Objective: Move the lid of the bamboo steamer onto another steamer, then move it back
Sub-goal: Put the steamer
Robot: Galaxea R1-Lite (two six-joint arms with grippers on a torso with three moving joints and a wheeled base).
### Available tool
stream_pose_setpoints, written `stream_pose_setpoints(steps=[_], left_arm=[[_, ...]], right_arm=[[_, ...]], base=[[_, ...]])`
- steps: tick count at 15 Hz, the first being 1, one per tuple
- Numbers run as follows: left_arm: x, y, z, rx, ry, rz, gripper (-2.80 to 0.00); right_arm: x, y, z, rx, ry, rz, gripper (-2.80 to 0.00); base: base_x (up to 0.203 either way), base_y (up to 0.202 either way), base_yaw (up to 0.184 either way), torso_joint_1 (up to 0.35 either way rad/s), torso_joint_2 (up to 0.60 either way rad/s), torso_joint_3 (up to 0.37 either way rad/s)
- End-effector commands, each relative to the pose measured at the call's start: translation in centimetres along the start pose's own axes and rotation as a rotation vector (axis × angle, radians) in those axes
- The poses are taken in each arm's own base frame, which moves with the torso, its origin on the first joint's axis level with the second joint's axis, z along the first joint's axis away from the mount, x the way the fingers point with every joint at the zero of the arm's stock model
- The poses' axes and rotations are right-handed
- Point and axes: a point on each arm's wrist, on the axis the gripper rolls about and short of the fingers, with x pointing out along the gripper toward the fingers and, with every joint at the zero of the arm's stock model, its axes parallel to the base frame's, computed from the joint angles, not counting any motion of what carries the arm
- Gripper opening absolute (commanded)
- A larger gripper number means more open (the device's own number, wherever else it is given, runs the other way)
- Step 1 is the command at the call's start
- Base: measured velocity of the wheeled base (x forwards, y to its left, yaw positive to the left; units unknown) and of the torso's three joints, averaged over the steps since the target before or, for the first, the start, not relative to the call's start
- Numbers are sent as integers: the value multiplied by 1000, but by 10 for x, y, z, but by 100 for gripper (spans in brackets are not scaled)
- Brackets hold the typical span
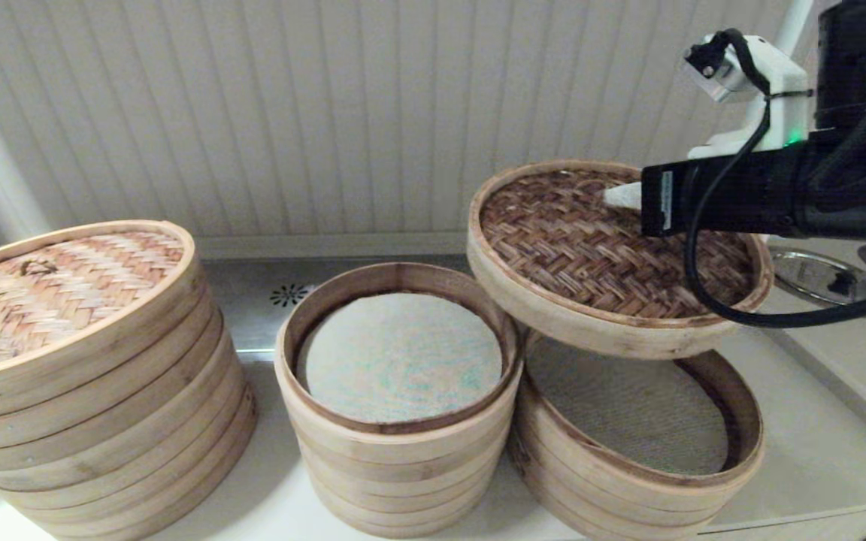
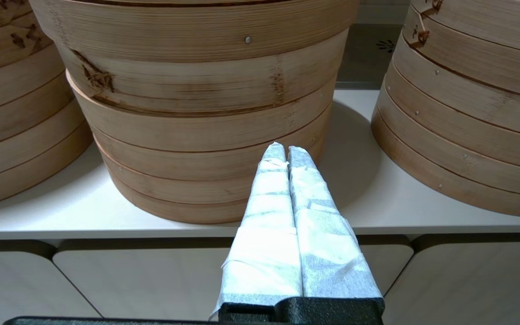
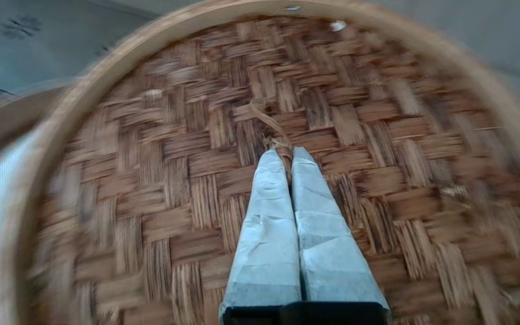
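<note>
1. Head view is giving us the counter (image 1: 816, 451) from above, and we are reading it from nine o'clock across to three o'clock.
2. At nine o'clock we are seeing the widest steamer stack (image 1: 102, 421), wearing its lighter tan woven lid (image 1: 57, 289) with a small loop.
3. At six o'clock we are looking into the middle stack (image 1: 395, 451), uncovered, with a pale speckled liner (image 1: 401, 357) lying inside.
4. At four o'clock the other steamer (image 1: 628, 481) is sitting just beside the middle stack, uncovered, its greyish mesh liner (image 1: 628, 413) showing.
5. Above it, at about two o'clock, the bamboo steamer lid (image 1: 613, 255) is hanging in the air, tilted, clear of both uncovered rims and overlapping mostly the four o'clock steamer.
6. We are holding that lid with our right gripper (image 3: 289, 155): in the right wrist view its wrapped fingers (image 3: 318, 225) are pressed close together, pinching a small cord loop (image 3: 269, 124) at the middle of the dark herringbone weave.
7. At three o'clock some round metal things are showing behind our right arm.
8. Our left gripper (image 2: 285, 151) is staying out of the head view; its wrist view is showing it low before the counter edge, fingers pressed together on nothing, facing the side of a steamer stack (image 2: 206, 126).
</note>
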Motion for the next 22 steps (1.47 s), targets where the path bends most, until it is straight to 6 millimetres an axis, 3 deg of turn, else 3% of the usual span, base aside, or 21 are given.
stream_pose_setpoints(steps=[1, 4, 11, 22], left_arm=[[0, 0, 0, 0, 0, 0, -280], [0, 0, 0, -2, 0, 0, -280], [0, 0, 0, 0, 0, 0, -280], [0, 0, 0, -2, 1, -1, -280]], right_arm=[[-12, -30, -13, 32, 30, -60, -280], [-16, -55, -39, 72, 99, -67, -280], [-6, -59, -91, 88, 136, -55, -280], [9, -57, -119, 97, 167, -11, -280]], base=[[0, 0, 0, 0, 0, 0], [0, 0, 0, 0, 0, 0], [0, 0, 0, 0, 0, 0], [0, 0, 0, 0, 0, 0]])
